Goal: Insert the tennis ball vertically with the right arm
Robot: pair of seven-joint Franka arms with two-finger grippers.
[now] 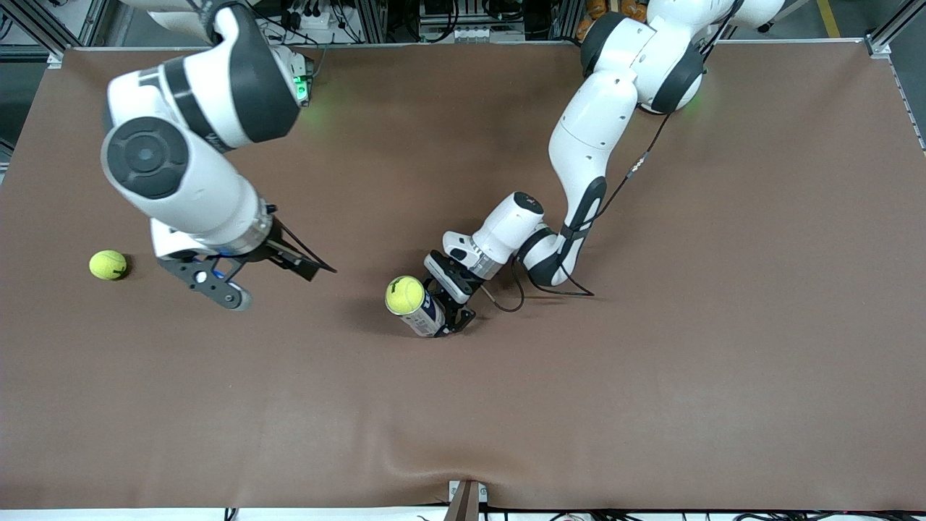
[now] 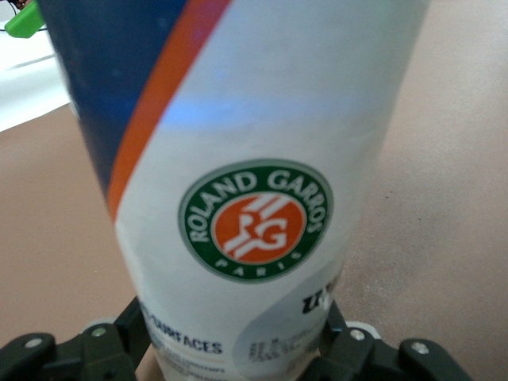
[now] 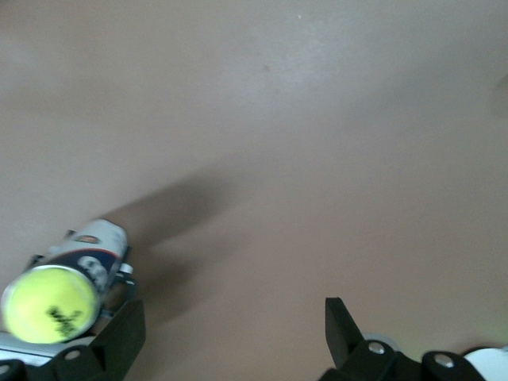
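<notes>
A white and blue tennis ball can (image 1: 425, 316) is tilted mid-table, and it fills the left wrist view (image 2: 238, 159). A yellow tennis ball (image 1: 405, 294) sits in its open top; the ball also shows in the right wrist view (image 3: 49, 305), on the can (image 3: 99, 246). My left gripper (image 1: 450, 307) is shut on the can's lower part (image 2: 236, 349). A second tennis ball (image 1: 108, 265) lies on the table toward the right arm's end. My right gripper (image 1: 293, 262) is open and empty (image 3: 232, 317), over bare table between that ball and the can.
The brown mat (image 1: 651, 362) covers the whole table. A metal bracket stands at the table edge nearest the front camera (image 1: 434, 470). The left arm's cable (image 1: 550, 289) hangs in loops from the arm.
</notes>
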